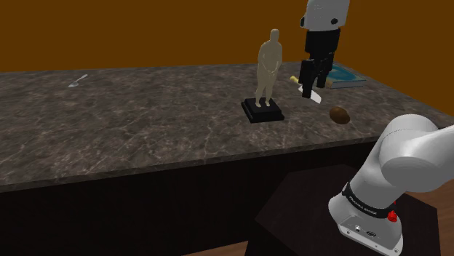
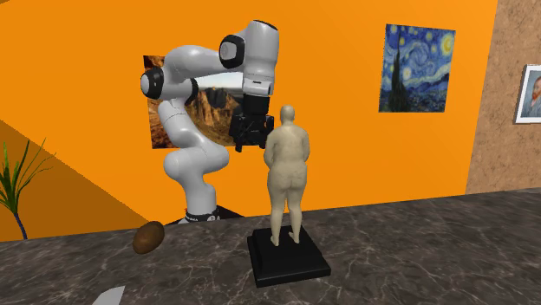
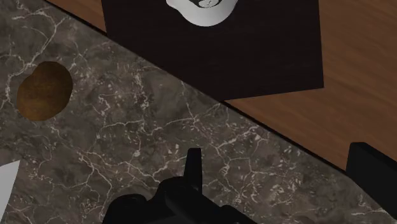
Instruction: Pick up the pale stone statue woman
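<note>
Statue: pale statue [image 1: 268, 67] of a woman, upright on a black plinth [image 1: 262, 110], on the marble counter [image 1: 145, 124].
Gripper: black gripper [image 1: 311, 89] with fingers spread, empty, raised beside the statue.
Nearby: brown oval lump [image 1: 339, 114].

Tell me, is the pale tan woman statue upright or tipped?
Upright: the pale tan statue stands on its black square base, flat on the dark marble counter.

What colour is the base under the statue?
The base is black; the second exterior view shows it best.
</note>
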